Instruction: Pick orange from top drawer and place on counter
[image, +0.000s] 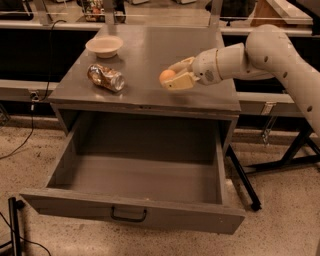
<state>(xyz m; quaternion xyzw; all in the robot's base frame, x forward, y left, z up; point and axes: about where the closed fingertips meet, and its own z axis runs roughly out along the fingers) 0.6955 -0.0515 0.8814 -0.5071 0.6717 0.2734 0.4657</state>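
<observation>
Cream hand (171, 76), centre-right, grips the small round orange fruit (166, 75); lower it gently onto the flat grey bench (150, 52).

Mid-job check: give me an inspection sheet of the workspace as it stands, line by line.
Surface: counter, grey, carries a bowl and a can on its left side.
Job's things: orange sits between the end effector's fingers, over the counter's right front part; whether it touches the counter cannot be told. top drawer is pulled open, nothing seen inside.
Clutter: bowl at back left; crushed can lying in front of it.
Grippers: end effector over the counter, closed on the orange.
Cables: dark cable hanging down to the floor at left.
Surroundings: speckled floor; black stand legs at right.
</observation>
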